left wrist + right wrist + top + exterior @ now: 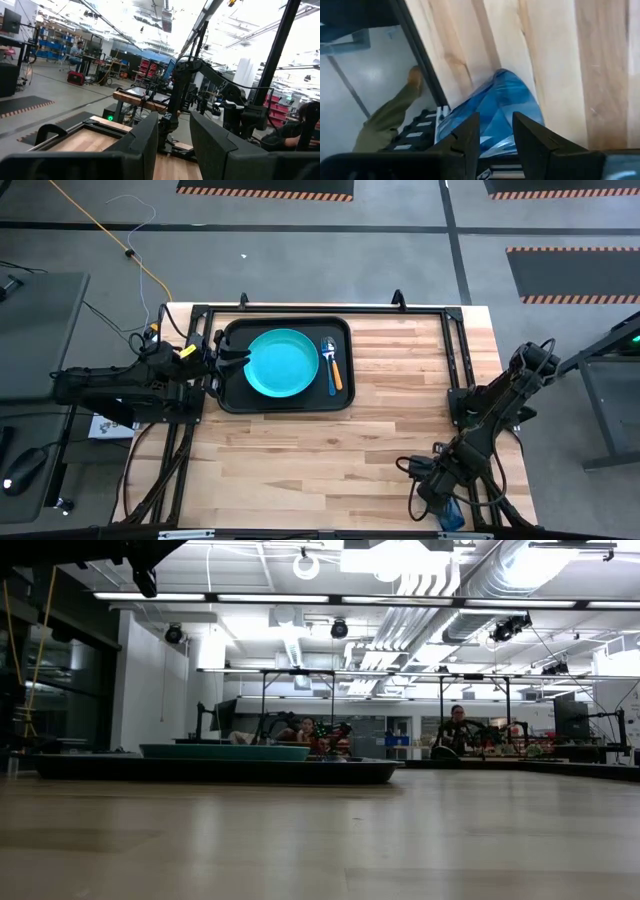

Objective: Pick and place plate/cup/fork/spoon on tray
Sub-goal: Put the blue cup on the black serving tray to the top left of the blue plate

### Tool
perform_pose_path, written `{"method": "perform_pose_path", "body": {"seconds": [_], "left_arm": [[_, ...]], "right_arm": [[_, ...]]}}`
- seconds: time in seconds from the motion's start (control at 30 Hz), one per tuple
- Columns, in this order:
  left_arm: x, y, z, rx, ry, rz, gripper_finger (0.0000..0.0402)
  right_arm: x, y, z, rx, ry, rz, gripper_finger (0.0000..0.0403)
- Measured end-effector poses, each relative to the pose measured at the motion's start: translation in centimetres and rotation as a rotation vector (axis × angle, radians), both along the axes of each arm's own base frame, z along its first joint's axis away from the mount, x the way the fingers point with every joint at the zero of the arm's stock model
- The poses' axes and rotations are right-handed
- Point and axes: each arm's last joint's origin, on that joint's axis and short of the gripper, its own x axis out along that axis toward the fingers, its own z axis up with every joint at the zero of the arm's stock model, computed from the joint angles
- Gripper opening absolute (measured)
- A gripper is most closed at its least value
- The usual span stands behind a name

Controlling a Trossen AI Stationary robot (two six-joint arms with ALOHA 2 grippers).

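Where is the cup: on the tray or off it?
Off it. The cup lies at the table's near right edge by the right gripper, far from the tray, which holds only plate, fork and spoon.

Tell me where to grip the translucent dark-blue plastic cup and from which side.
Take the cup across its rounded side wall, from above: it seems to lie tipped at the wooden table's edge, leaving no upright rim. The right gripper, fingers open, points at it.
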Motion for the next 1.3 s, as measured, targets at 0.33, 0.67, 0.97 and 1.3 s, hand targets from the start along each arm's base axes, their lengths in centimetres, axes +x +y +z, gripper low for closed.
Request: {"method": "perform_pose_path", "body": {"seconds": [0.33, 0.67, 0.97, 1.3], "left_arm": [[0.0, 0.0, 0.0, 0.016, 0.004, 0.005, 0.0102], [0.0, 0.0, 0.0, 0.017, 0.004, 0.005, 0.0102], [0.0, 0.0, 0.0, 0.017, 0.004, 0.005, 0.0102], [0.0, 0.0, 0.0, 0.017, 0.004, 0.005, 0.0102]], "right_arm": [[1.1, -0.9, 0.0, -0.059, -0.067, -0.077, 0.0105], [0.9, -1.2, -0.1, -0.088, -0.034, -0.097, 0.0106], [0.7, -1.5, -0.2, -0.096, -0.003, -0.062, 0.0106], [0.7, -1.7, -0.2, -0.115, 0.002, -0.060, 0.0106]]}}
